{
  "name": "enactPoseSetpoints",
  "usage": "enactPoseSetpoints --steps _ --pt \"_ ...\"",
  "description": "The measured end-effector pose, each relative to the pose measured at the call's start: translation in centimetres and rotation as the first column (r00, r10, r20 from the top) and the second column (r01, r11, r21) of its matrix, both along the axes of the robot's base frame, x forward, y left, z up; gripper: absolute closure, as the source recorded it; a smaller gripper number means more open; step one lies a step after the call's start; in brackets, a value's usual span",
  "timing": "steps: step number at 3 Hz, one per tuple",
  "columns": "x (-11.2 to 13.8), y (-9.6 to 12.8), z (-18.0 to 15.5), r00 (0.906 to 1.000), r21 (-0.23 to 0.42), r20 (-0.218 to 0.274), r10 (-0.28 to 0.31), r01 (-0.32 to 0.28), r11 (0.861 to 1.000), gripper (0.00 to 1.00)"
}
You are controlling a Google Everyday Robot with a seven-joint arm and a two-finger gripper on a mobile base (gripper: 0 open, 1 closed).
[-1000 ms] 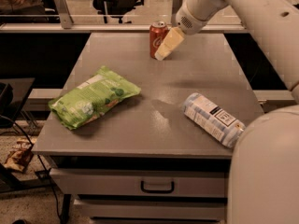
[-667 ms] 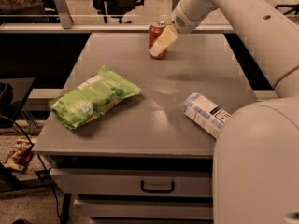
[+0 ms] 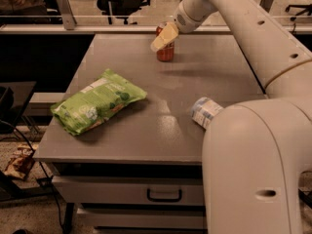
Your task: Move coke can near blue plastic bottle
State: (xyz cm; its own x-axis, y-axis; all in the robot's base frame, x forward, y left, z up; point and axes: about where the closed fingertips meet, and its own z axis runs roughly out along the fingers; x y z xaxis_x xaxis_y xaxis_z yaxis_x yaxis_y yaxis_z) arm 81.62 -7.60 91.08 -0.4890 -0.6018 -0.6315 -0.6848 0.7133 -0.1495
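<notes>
One coke can point(image 3: 165, 54) (upright) behind claw point(image 3: 161, 39)

The scene is dim, with a warm brownish cast. The brightest area is the pale floor at 12 o'clock, beyond the table point(image 3: 122, 147). The grey tabletop carries a soft sheen near its centre and no hard glare. The gripper point(image 3: 164, 37), at the coke can point(image 3: 165, 55) toward the table's 12 o'clock edge, is lit pale cream. A faint shadow runs from the can toward 3 o'clock. The green snack bag point(image 3: 97, 106) has a narrow dark shadow along its 6 o'clock side. The space at 9 o'clock is nearly black.
</notes>
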Motion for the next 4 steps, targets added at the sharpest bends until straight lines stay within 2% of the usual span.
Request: enactPoseSetpoints --steps 1,2,4 --pt "1.11 0.99 -0.28 1.0000 0.013 -0.001 0.001 -0.001 1.000 0.00" --pt "1.56 1.40 -0.58 0.9999 0.014 -0.012 0.001 -0.001 1.000 0.15" --pt "0.75 1.19 0.13 0.9992 0.026 -0.022 0.033 -0.032 0.999 0.61"
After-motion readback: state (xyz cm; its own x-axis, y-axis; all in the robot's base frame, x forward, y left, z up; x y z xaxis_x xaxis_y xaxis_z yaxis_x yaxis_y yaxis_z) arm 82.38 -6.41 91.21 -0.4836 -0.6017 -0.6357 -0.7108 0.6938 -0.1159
